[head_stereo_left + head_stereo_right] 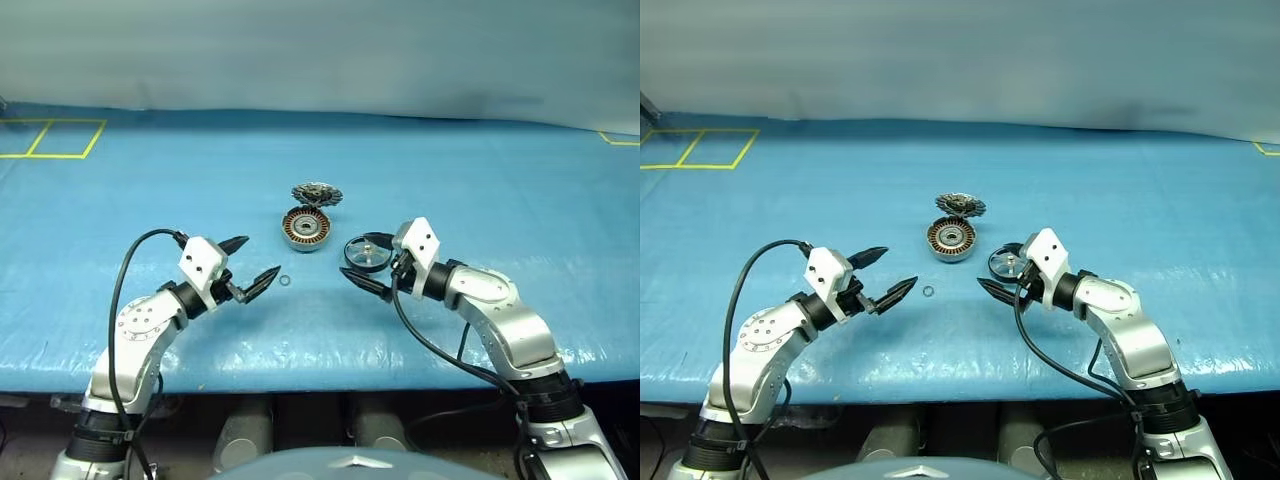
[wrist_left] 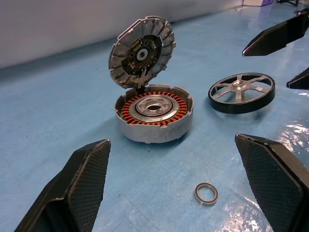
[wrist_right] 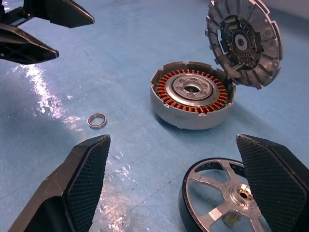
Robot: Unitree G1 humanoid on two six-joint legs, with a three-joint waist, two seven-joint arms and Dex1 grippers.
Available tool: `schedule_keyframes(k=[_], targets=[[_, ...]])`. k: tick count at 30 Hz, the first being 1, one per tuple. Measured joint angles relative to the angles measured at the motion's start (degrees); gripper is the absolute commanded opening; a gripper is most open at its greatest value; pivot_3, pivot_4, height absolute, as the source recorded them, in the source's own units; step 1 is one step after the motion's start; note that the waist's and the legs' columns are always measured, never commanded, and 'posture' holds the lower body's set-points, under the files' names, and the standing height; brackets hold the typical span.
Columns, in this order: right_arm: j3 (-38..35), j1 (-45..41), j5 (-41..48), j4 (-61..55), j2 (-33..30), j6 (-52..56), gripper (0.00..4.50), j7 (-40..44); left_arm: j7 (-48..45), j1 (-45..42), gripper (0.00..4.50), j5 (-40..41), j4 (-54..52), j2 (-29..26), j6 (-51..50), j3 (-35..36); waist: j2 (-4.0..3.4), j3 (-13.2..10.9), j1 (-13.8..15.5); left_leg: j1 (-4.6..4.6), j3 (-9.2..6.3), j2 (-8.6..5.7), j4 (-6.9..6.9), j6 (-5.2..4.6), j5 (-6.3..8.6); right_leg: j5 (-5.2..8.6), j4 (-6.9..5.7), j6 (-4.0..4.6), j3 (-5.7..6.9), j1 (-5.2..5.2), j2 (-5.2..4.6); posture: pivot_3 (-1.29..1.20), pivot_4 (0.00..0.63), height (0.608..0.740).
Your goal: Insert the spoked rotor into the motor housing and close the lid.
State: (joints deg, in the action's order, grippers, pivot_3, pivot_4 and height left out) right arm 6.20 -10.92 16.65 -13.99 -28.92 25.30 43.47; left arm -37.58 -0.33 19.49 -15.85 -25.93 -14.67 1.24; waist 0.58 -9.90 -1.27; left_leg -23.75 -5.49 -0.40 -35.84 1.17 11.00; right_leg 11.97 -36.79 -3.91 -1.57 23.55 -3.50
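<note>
Two claws of mine hover low over the blue table cover (image 1: pixel 480 190), and both stand spread wide with nothing between their fingers. My left gripper (image 1: pixel 248 266) sits at the near left, its tips aimed inward toward the middle of the table. My right gripper (image 1: pixel 368 268) sits at the near right, tips aimed back toward the left one, and it is just beside the spoked rotor (image 1: pixel 363 252).

That rotor lies flat on the cover, a black rim with pale metal spokes and a shiny hub, right of the motor housing (image 1: pixel 305 229) and a little nearer to me. In my right wrist view the rotor (image 3: pixel 222 195) lies close under my fingers (image 3: pixel 84 181), not touched by them.

The housing rests in the middle, open, its copper-brown windings ringing a pale hub (image 2: pixel 153 103). The lid (image 2: pixel 141 52) stands tilted up at the housing's far edge, seemingly joined to it there, its ridged inner face with a dark round board turned toward me.

A small metal ring (image 1: pixel 285 282) lies loose on the cover, near side of the housing, between my two grippers and closer to the left one.
</note>
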Motion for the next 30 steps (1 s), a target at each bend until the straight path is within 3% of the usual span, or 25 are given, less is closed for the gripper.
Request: schedule_keyframes(k=[30], targets=[[1.2,-2.0,-0.6,2.1,-1.5,0.3,4.46,1.7,-3.0,0.0,4.5,1.7,0.0,-0.2,0.4,0.6,0.01,0.0,0.0,0.02,0.01,0.0,-0.02,0.0,0.0,0.0,-0.02,0.0,0.0,-0.01,0.0,0.0,0.15,0.74]])
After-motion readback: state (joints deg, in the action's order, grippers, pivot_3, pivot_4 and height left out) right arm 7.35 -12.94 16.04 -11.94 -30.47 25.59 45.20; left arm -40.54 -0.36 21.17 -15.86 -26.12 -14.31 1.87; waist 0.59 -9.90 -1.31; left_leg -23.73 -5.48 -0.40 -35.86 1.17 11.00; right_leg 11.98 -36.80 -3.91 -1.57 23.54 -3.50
